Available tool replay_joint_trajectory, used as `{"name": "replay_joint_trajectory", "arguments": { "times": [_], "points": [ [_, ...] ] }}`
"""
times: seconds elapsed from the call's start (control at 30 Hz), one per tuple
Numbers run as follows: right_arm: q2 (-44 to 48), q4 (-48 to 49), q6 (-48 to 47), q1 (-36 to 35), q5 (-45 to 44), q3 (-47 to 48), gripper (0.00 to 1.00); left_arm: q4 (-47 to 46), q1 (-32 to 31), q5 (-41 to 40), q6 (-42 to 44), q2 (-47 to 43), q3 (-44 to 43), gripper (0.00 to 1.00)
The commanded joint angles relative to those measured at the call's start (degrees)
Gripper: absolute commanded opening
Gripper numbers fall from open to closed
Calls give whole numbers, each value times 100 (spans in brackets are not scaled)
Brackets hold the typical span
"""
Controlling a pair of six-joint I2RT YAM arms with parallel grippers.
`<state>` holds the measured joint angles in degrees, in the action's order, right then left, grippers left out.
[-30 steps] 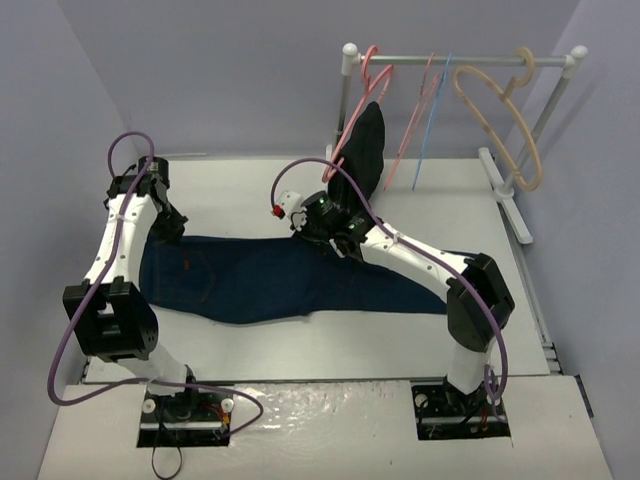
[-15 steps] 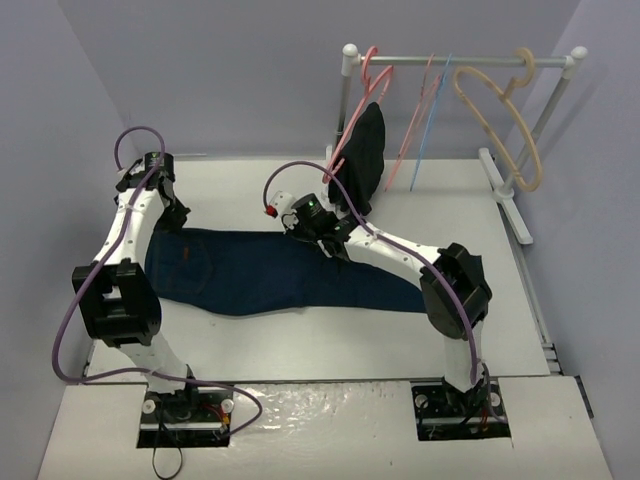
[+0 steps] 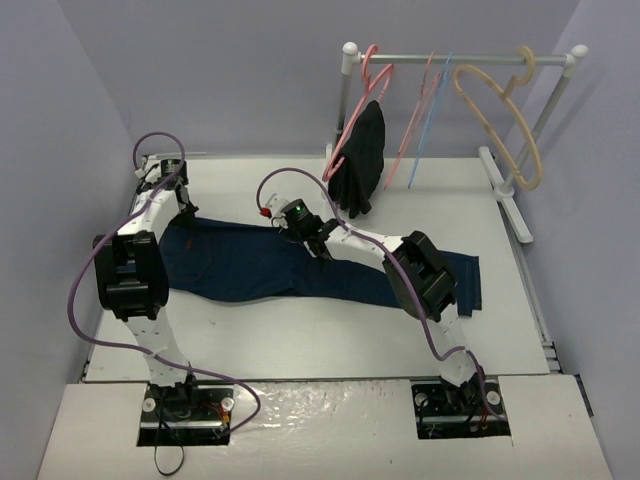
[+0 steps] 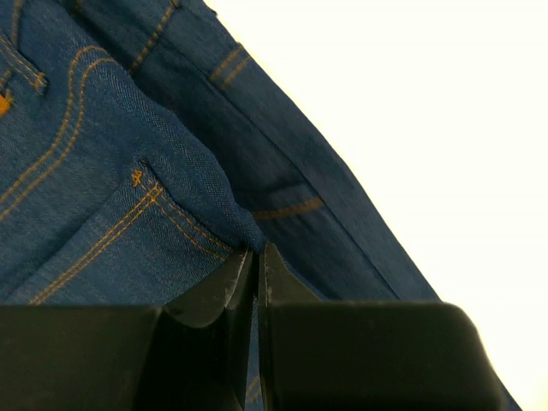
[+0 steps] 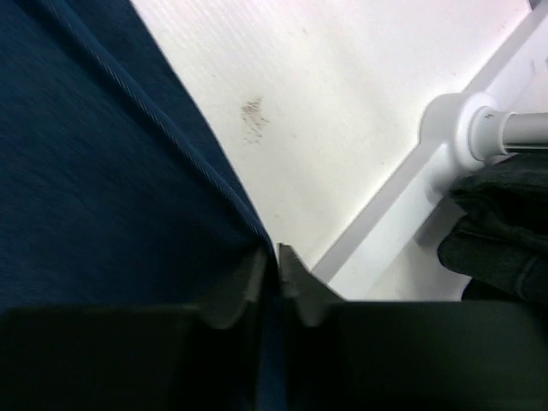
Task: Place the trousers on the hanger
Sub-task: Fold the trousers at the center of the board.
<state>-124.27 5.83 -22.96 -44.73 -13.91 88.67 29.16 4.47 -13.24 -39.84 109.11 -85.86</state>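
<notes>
White surface [image 3: 330,340] boxed in by pale lilac walls [image 3: 230,80], with a clothes rail [image 3: 460,60] standing at the far right. Carries the trousers [image 3: 250,270] laid flat along the middle: waist end to the left, leg ends to the right, well apart from the rail's bar. Hanging from that bar, biggest first: beige hanger [image 3: 500,110], black garment [image 3: 362,160], pink hangers [image 3: 365,90], and the hanger [image 3: 431,115], thin light-blue wire between the pink and the beige, bare.

Judging by the look of the denim: probably heavy for cloth, limp, with no stiffness of its own, so bound to sag and drag between two holds. Neither slippery nor fragile. Best taken at the thick stitched parts, meaning waistband or pocket seam at one end and a leg's edge seam further along. Expect the wire hanger to be light, springy and quick to swing when nudged.

Left pincer [image 4: 257,253] — clamped tight on a raised fold of denim just past the orange pocket stitching, at the waist end.

Right pincer [image 5: 270,253] — all but closed, with the far edge of a leg nipped between the fingers, near the rail's foot.
</notes>
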Motion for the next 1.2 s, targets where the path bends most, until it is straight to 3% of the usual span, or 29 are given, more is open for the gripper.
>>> {"name": "replay_joint_trajectory", "arguments": {
  "times": [0.0,0.13,0.27,0.33,0.4,0.63,0.8,1.0,1.17],
  "points": [
    [17,-141,-108,271,-797,245,20,-772,177,-876,365,-11,-394,4],
    [205,-281,-8,279,-805,233,38,-855,177,-808,751,198,-707,30],
    [778,-520,383,263,-763,196,43,-922,176,-752,989,69,-970,67],
    [1094,-604,707,264,-721,49,45,-902,166,-682,1045,-181,-973,78],
    [1439,-755,1145,273,-731,-189,45,-799,156,-552,1031,-481,-882,82],
    [2555,-1040,3128,325,-559,-1505,54,-384,-370,-225,1022,-1544,432,83],
    [2914,-966,4212,327,-103,-2535,59,-253,-702,54,449,-1523,1451,83],
    [3085,-856,4972,425,26,-3448,59,0,-693,248,57,-1087,1914,83],
    [3802,-894,5926,1189,331,-4310,59,441,-628,234,-305,-1079,2404,83]
  ]
}}
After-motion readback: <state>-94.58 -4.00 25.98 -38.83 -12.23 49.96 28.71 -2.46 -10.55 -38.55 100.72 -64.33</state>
